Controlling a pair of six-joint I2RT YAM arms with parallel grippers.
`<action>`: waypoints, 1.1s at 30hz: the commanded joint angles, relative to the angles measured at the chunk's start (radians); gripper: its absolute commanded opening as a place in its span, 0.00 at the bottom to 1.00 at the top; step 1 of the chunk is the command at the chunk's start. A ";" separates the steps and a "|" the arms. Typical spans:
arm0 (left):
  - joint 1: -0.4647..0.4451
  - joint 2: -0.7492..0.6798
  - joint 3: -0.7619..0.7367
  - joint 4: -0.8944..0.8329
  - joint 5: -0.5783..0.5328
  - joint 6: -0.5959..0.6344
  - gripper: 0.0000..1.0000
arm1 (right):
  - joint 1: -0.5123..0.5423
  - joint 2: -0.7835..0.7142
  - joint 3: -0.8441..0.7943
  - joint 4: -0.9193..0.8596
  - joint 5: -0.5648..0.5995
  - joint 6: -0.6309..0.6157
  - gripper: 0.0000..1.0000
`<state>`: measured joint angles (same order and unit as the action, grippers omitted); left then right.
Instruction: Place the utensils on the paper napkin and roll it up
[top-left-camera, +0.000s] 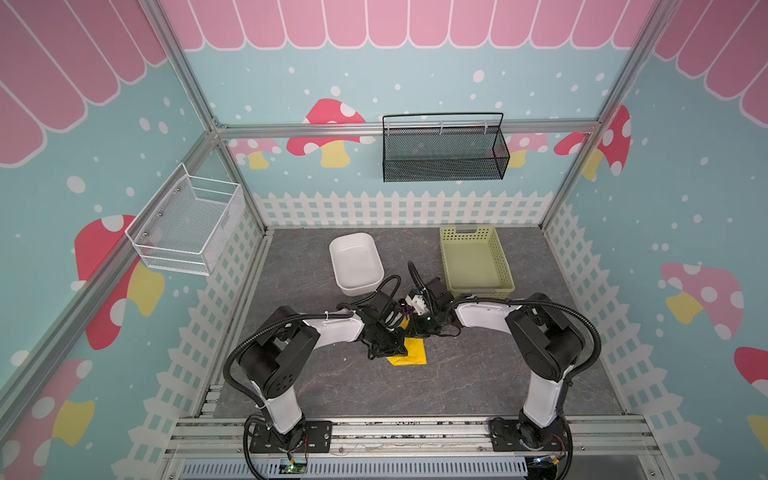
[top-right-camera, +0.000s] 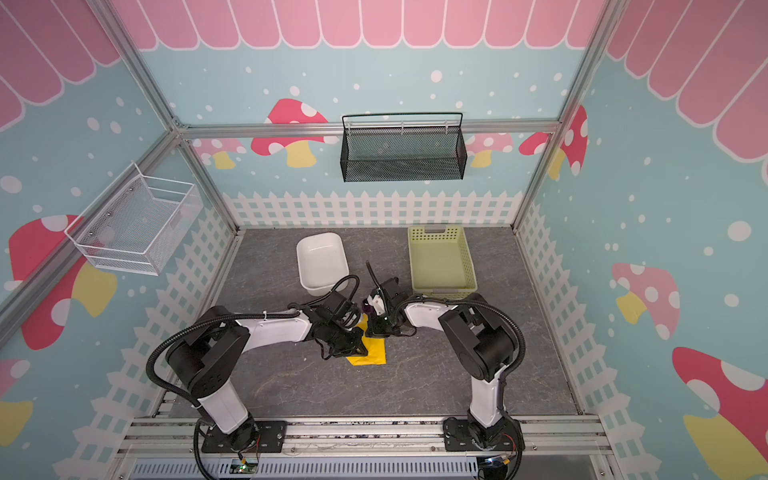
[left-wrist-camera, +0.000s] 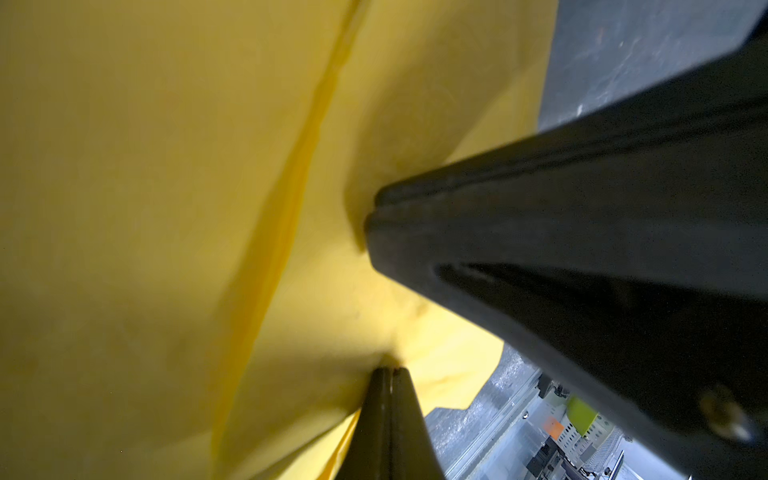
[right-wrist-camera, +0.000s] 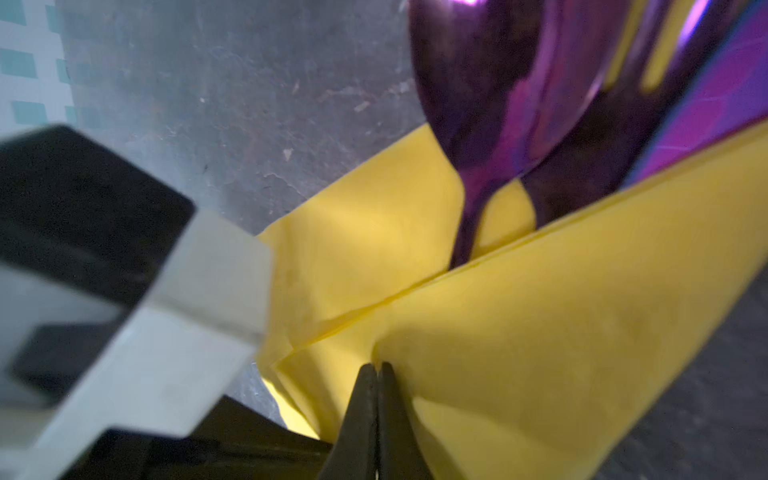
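Paper napkin (top-left-camera: 412, 354) (top-right-camera: 375, 354): yellow, lying about mid-table (top-left-camera: 465, 374) between the two arms. Most of it is hidden under the wrists in both top views, with only its near portion exposed. In the right wrist view the napkin (right-wrist-camera: 540, 332) is folded over itself, and one layer lies across the utensil handles.

Utensils: all three are on the napkin, side by side, with their heads projecting past the fold at the far end. The spoon (right-wrist-camera: 478, 104) bowl extends over bare table. The fork (right-wrist-camera: 582, 166) lies just beside it, its tines over yellow paper. The knife (right-wrist-camera: 715, 104), lighter violet, is on the fork's other side. In both top views only a small purple patch (top-left-camera: 405, 308) (top-right-camera: 368, 308) shows between the wrists.

Left gripper (left-wrist-camera: 388, 370): jaws pressed together, pinching a puckered fold of the napkin (left-wrist-camera: 166, 208) at its near part.

Right gripper (right-wrist-camera: 376, 365): jaws likewise closed, tips nipping the edge of the folded layer.

Surroundings: a white tub (top-left-camera: 355, 262) sits at the far centre-left and a green basket (top-left-camera: 500, 266) at the far right. Both are apart from the napkin.
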<state>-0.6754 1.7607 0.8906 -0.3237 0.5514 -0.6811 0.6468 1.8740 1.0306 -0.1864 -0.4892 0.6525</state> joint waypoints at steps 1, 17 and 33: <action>0.003 0.011 -0.030 -0.065 -0.087 0.000 0.00 | -0.001 0.053 0.002 -0.038 0.059 -0.035 0.05; 0.085 -0.183 -0.038 -0.149 -0.145 0.010 0.05 | 0.000 0.060 -0.015 -0.041 0.055 -0.048 0.05; 0.354 -0.209 -0.144 -0.078 -0.020 0.085 0.40 | -0.001 0.053 -0.022 -0.035 0.052 -0.045 0.05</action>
<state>-0.3401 1.5391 0.7670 -0.4442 0.4870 -0.6140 0.6472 1.8866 1.0359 -0.1707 -0.4965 0.6209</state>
